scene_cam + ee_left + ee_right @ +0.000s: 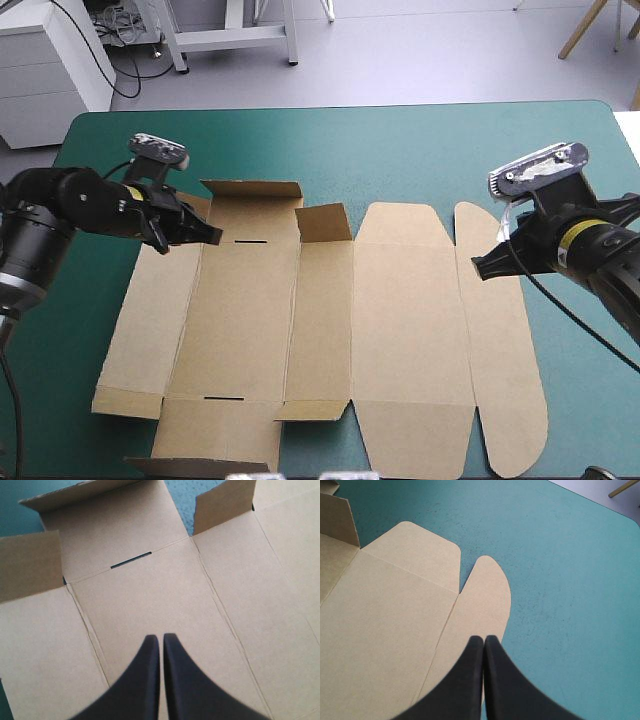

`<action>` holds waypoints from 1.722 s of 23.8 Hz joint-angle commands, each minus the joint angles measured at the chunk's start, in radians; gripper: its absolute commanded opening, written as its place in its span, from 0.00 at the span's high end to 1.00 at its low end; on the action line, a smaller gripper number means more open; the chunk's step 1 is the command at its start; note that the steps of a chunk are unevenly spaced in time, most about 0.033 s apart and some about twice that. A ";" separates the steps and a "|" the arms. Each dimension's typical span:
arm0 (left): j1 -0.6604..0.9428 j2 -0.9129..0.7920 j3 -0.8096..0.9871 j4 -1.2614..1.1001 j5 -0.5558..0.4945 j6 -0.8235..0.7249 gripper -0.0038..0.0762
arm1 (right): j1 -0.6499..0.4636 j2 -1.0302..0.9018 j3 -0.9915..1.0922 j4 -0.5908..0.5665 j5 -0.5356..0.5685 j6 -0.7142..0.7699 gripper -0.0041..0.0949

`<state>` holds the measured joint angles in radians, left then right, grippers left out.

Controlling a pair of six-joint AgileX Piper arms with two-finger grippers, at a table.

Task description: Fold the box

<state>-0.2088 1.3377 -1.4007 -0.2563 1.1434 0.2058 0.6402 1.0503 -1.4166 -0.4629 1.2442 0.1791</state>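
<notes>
Brown board makes up the box (330, 330). It lies spread out, almost flat, in the middle of the worktop (420, 150), which has a teal-green cover. Its near edge comes close to the near edge of the worktop. Most of its panels lie flat. A few flaps stand up a little. One is a long flap (250, 190) at the far left end, and one is a small flap (322, 222) just beside it. There are more along the near left edge. A thin dark slot (252, 241) is cut in the board near the long flap.

The left gripper (212, 236) hangs over the far left part of the box. Its black fingers (145, 680) are pressed together into one point and pinch nothing. The slot lies ahead of the tip. The tip does not touch the board.

The right gripper (477, 268) is over the right end of the box, above the rounded flap (487, 595) that lies flat at that edge. Its fingers (502, 685) are pressed together too, with nothing between them.
</notes>
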 commanded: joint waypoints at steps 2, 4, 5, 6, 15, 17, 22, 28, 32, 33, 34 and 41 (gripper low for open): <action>0.255 -0.016 -0.039 -0.235 0.122 0.110 0.93 | -0.003 -0.016 -0.027 -0.018 -0.042 -0.060 0.98; 0.385 -0.017 -0.039 -0.281 0.154 0.134 0.93 | -0.003 -0.016 -0.011 -0.020 -0.042 -0.061 0.98; 0.457 -0.019 -0.039 -0.297 0.152 0.139 0.93 | -0.003 -0.016 0.001 -0.020 -0.042 -0.061 0.98; 0.494 -0.017 -0.039 -0.308 0.152 0.155 0.93 | -0.003 -0.016 0.012 -0.020 -0.042 -0.061 0.98; 0.857 -0.014 -0.039 -0.351 0.127 0.232 0.94 | -0.003 -0.016 0.061 -0.020 -0.053 0.003 0.98; 0.910 -0.014 -0.039 -0.353 0.087 0.183 0.95 | -0.003 -0.016 0.061 -0.020 -0.063 0.008 0.98; 0.953 -0.014 -0.039 -0.358 0.025 0.159 0.94 | -0.003 -0.016 0.061 -0.024 -0.063 0.006 0.98; 0.953 0.006 -0.037 -0.310 0.065 0.159 0.60 | -0.003 -0.016 0.061 -0.025 -0.063 0.006 0.98; 0.953 0.070 -0.033 -0.262 0.153 0.140 0.15 | -0.003 -0.016 0.061 -0.023 -0.063 0.004 0.98; 0.953 0.076 -0.023 -0.262 0.153 0.140 0.12 | -0.003 -0.016 0.061 -0.023 -0.063 0.004 0.98; 0.951 0.094 0.002 -0.271 0.153 0.142 0.10 | -0.003 -0.016 0.061 -0.023 -0.063 0.001 0.98; 0.951 0.126 0.273 -0.353 0.144 0.250 0.10 | -0.003 -0.016 0.061 -0.020 -0.065 -0.008 0.98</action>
<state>0.7412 1.4957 -1.1597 -0.5287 1.2257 0.4336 0.6402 1.0503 -1.3310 -0.4511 1.2276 0.1813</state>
